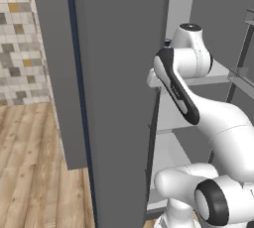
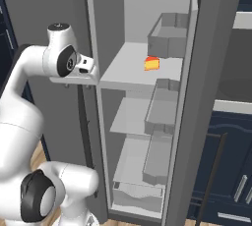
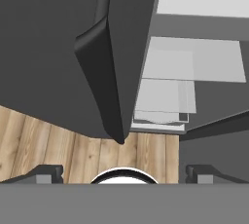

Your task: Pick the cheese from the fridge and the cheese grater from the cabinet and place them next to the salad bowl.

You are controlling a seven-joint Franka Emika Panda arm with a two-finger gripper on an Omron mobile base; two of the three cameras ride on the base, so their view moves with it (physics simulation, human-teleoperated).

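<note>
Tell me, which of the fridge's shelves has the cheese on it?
The top shelf: the cheese sits near its right edge, beside the door bins. The shelves below it look bare.

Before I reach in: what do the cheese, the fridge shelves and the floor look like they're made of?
Cheese: a solid yellow-orange wedge with a red rind edge, probably a firm cheese, matte. Fridge shelves: pale grey, flat and smooth, likely plastic or painted metal; the rendering leaves it open. Floor: light wood planks, with visible grain and seams, low sheen.
</note>
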